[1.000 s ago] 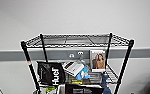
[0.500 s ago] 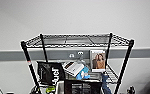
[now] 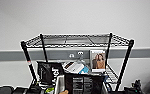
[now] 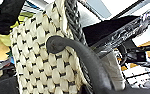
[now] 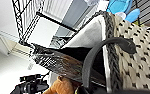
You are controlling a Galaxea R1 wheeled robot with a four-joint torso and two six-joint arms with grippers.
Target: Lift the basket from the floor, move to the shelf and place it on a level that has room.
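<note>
Left gripper (image 4: 66, 47) on one dark handle of the basket (image 4: 41, 67), right gripper (image 5: 111, 45) likewise on the opposite handle; finger spread impossible to tell. Basket off the floor, held up near the shelf (image 3: 78, 41). Left to do: raising onto the bare top level (image 3: 66, 40).

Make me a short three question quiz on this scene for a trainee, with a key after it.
1. True or false: the wire rack's top tier holds a cardboard box.
2. The woven basket's weave is: A cream and dark, B red, C plain green.
3. What stands upright at the right of the second tier?

Key: 1 false, nothing lies on it. 2 A. 3 A framed picture of people.
</note>
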